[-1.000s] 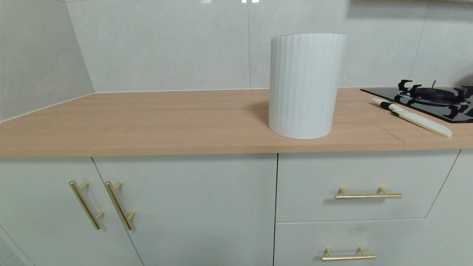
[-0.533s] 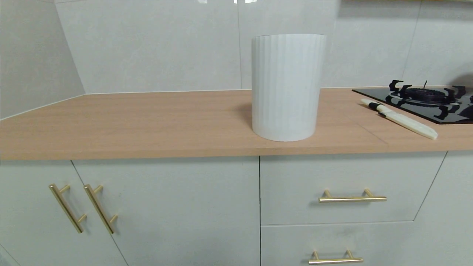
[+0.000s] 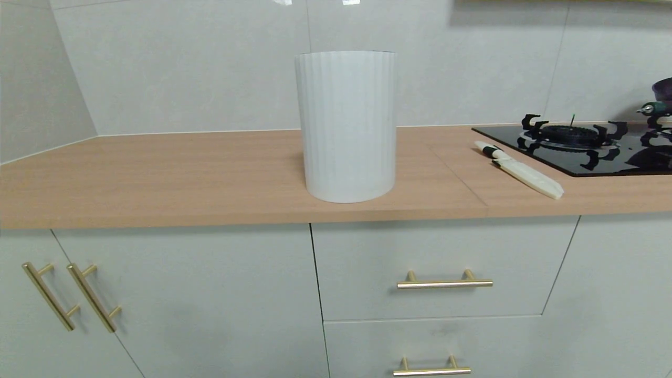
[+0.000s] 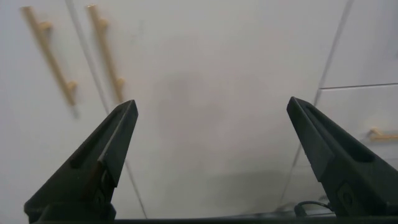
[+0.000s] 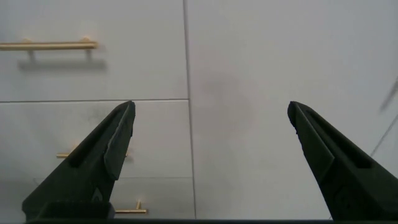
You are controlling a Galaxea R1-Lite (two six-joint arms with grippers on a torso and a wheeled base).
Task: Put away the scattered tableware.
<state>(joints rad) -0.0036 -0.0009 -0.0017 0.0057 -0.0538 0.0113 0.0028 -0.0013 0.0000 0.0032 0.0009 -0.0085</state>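
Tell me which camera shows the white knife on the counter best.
The head view: the knife lies in full on the countertop beside the stove. Both wrist views face the cabinet doors and drawers below it instead.

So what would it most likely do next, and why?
Probably raise the right gripper toward the knife. The knife lies loose on the counter by the stove, right of the white ribbed container, and that gripper, like the left gripper, is open, empty and facing the cabinet fronts.
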